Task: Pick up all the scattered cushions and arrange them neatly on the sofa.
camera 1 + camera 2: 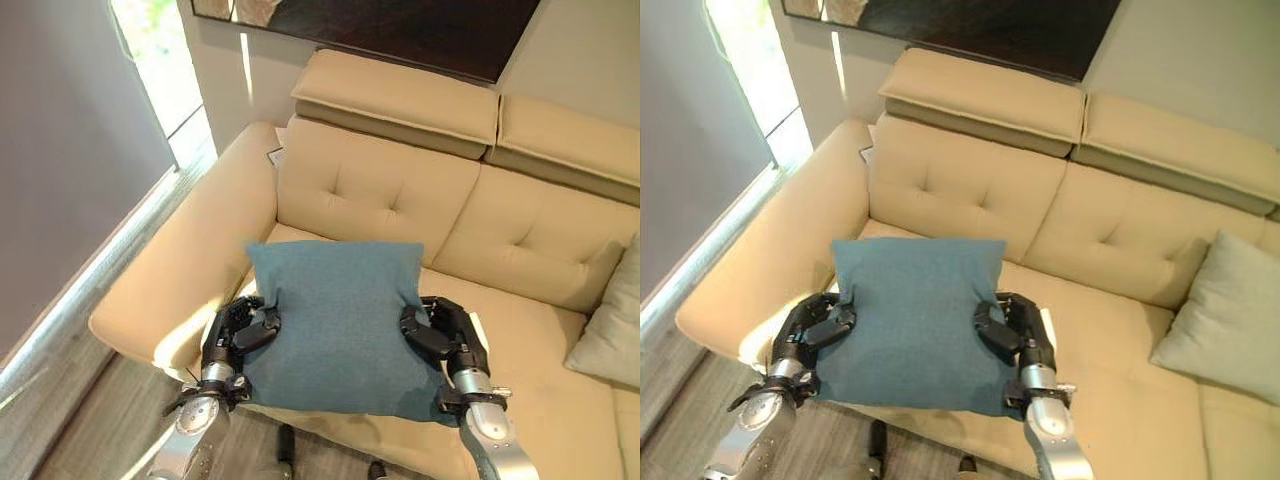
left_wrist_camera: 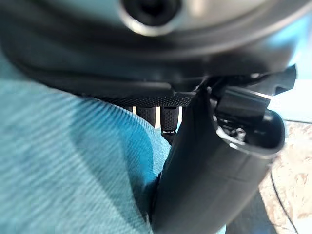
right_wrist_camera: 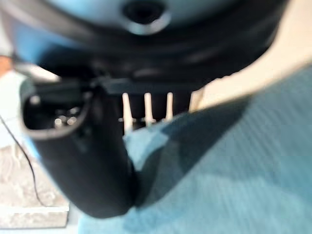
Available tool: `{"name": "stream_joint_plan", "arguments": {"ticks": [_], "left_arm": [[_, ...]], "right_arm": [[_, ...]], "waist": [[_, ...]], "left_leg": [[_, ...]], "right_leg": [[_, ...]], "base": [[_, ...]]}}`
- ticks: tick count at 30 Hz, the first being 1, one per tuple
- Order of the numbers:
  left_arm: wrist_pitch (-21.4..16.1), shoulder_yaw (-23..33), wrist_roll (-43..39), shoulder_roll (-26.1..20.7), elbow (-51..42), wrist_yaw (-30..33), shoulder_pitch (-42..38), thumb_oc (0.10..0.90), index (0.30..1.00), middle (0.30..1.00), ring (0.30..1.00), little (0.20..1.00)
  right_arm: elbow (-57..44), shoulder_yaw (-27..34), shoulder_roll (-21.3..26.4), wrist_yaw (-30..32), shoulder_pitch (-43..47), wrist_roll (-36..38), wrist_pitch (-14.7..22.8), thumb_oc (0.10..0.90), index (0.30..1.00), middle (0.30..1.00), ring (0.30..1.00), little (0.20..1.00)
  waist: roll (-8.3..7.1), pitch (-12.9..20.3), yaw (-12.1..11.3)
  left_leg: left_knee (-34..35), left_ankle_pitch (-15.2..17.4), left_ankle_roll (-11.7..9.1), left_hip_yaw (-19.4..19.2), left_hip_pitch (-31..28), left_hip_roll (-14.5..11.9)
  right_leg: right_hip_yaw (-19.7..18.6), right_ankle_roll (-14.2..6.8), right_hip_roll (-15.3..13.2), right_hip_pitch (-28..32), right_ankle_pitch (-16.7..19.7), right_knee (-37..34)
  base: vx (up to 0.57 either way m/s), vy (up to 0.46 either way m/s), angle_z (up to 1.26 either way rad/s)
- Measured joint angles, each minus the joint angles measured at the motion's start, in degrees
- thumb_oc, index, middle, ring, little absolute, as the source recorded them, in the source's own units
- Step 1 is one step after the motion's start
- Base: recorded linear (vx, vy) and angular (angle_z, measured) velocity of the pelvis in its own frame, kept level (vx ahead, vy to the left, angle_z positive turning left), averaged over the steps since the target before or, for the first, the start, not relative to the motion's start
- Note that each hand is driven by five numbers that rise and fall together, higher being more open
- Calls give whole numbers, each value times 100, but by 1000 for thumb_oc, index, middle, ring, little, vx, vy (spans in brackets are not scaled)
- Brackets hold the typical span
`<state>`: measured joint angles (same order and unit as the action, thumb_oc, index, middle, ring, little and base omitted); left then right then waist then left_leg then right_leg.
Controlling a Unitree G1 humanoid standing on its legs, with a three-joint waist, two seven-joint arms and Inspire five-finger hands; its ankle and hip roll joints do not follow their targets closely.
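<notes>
Both hands, left hand (image 1: pixel 240 335) and right hand (image 1: pixel 440 335), pinch the teal cushion (image 1: pixel 340 325) by its sides above the beige sofa (image 1: pixel 520 330); the right eye view shows more of the pale grey cushion (image 1: pixel 1225 310) far right.

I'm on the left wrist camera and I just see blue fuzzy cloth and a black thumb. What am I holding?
Observer: A square teal fabric cushion. Your left hand grips its left edge.
Operator: Is my other hand helping?
Observer: Yes, the right hand grips the opposite edge.
Operator: Where's the sofa?
Observer: Right ahead. The cushion is over the front of the beige tufted sofa, near its left armrest, and a pale grey cushion leans at its right.
</notes>
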<state>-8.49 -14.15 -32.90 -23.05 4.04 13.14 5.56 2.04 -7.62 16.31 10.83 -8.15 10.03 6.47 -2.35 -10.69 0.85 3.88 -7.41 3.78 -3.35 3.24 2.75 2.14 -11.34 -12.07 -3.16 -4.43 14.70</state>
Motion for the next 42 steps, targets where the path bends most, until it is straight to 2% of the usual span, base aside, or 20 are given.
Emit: {"name": "stream_joint_plan", "arguments": {"ticks": [2,4,5,6,8,9,13,16,22,24,25,30,31,33,36,42], "left_arm": [[0,31,0,4,2,3,13,400,300,300,300,300],[1,81,-3,24,8,4,80,400,300,300,300,300],[0,104,-3,32,8,3,122,400,300,300,300,300],[1,108,-2,21,9,0,161,400,300,300,300,300],[1,108,-2,60,1,-4,194,400,300,300,300,300],[1,103,1,188,-7,-5,248,400,300,300,300,300],[9,64,0,367,-13,-6,380,400,300,300,300,300],[17,-83,64,385,-14,-15,375,400,300,300,300,300],[17,-157,228,491,-14,-13,100,400,300,300,300,300],[17,-346,569,334,34,69,-449,400,300,300,300,300],[17,-444,914,112,124,134,-1031,400,300,300,300,300],[12,-610,1336,70,739,505,-2699,400,300,300,300,300],[12,-610,1336,70,739,505,-2699,400,300,300,300,300],[-3,-636,1410,34,952,806,-3288,400,300,300,300,300],[-25,-749,1513,21,1052,990,-3553,400,300,300,300,300],[-55,-1033,1888,-18,1698,1582,-4652,400,300,300,300,300]], "right_arm": [[-2,-12,-11,-21,38,-7,0,400,300,300,300,300],[0,-40,-18,-47,76,-13,-4,400,300,300,300,300],[9,-64,-17,-50,96,-27,-2,400,300,300,300,300],[19,-83,-8,-49,107,-78,-3,400,300,300,300,300],[18,-61,9,-50,78,-85,-5,400,300,300,300,300],[21,-11,31,-49,9,-129,-5,400,300,300,300,300],[62,100,138,-42,1,-265,-19,400,300,300,300,300],[122,171,184,-26,1,-368,-22,400,300,300,300,300],[172,228,326,176,104,-471,-23,400,300,300,300,300],[366,225,323,434,284,-504,-20,400,300,300,300,300],[645,205,350,589,746,-550,-21,400,300,300,300,300],[1089,116,465,1141,2140,-691,-41,400,300,300,300,300],[1089,116,465,1141,2140,-691,-41,400,300,300,300,300],[1152,76,588,1515,2731,-722,-39,400,300,300,300,300],[1175,62,677,1762,3000,-761,-39,400,300,300,300,300],[1696,-89,972,2381,4131,-1146,-39,400,300,300,300,300]], "waist": [[33,-16,-16],[43,-37,-18],[49,-41,-42],[46,-41,-64],[11,-35,-8],[35,-27,43],[78,-8,20],[162,49,103],[310,164,318],[350,291,398],[388,309,417],[574,291,420],[574,291,420],[587,298,367],[592,297,321],[594,296,289]], "left_leg": [[34,55,61,-104,-52,4],[117,110,77,-253,-194,-8],[116,124,66,-289,-229,-15],[115,145,2,-412,-278,-44],[119,182,-57,-336,-307,0],[118,184,-132,-246,-328,-24],[136,229,-371,-286,-403,-287],[122,242,-449,-274,-407,-450],[121,186,-516,-281,-33,-520],[118,48,-525,-259,541,-533],[118,-76,-512,-250,967,-522],[117,-346,-504,-240,1958,-495],[117,-346,-504,-240,1958,-495],[119,-392,-530,-244,2292,-510],[118,-403,-543,-246,2360,-515],[115,-408,-545,-236,2677,-495]], "right_leg": [[110,-23,-62,-205,22,163],[672,-1,-182,-356,47,-6],[856,18,-186,-367,61,-173],[1049,143,-119,-308,209,-713],[1041,192,-50,-165,586,-1094],[795,261,100,-17,860,-1361],[849,468,396,312,1140,-2044],[853,531,578,316,1110,-2040],[835,630,662,-80,1165,-1999],[818,679,662,-639,1275,-2000],[816,704,666,-1060,1391,-1998],[803,686,648,-2055,1626,-1997],[803,686,648,-2055,1626,-1997],[790,739,666,-2398,1676,-1997],[780,768,679,-2470,1697,-1996],[819,779,649,-2766,1707,-1994]], "base": [[18,78,-35],[69,-24,-33],[78,-76,-47],[61,-87,-29],[56,-59,7],[66,-40,13],[116,-85,-7],[47,-61,-5],[-120,-32,-4],[-208,-14,3],[-277,8,4],[-159,-10,1],[-57,-12,-3],[-40,-5,-4],[-43,-3,-1],[-28,-8,1]]}}
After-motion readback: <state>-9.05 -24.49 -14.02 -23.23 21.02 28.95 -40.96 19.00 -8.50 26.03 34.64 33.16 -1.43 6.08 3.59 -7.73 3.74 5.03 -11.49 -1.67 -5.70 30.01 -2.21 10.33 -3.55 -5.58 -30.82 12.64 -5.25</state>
